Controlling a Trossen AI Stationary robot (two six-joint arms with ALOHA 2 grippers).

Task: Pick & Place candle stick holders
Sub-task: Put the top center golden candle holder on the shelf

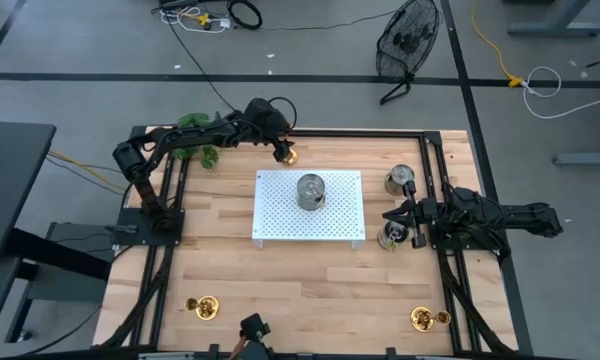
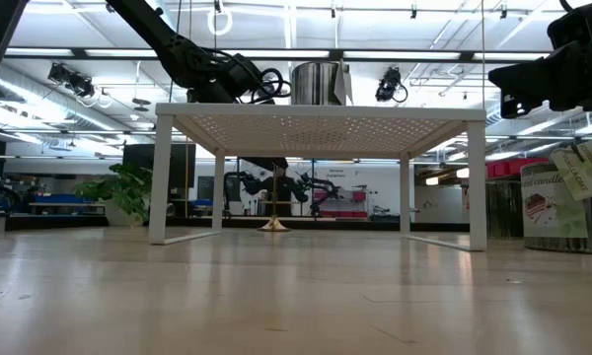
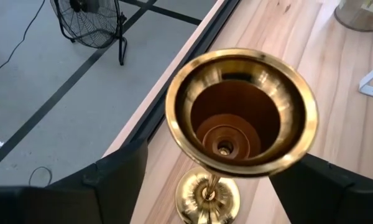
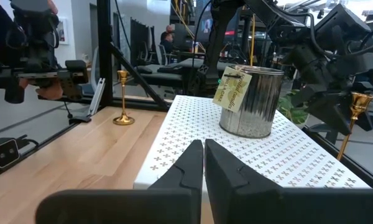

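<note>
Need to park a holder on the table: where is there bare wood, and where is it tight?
Free: the front strip between the two short holders, and wood left of the white perforated stand. Tight: right of the stand, around the tins and right pincer.

A tall brass candle stick holder (image 1: 288,155) with a slim stem stands upright on the wooden table by its far edge, just beyond the white perforated stand; two more holders (image 1: 202,305) (image 1: 423,318) sit at the near corners, well apart

Left arm reaches across the far tabletop edge, left gripper (image 1: 283,152) pointing down, jaws spread. Right gripper (image 4: 203,163) waits at the right side, jaws closed.
</note>
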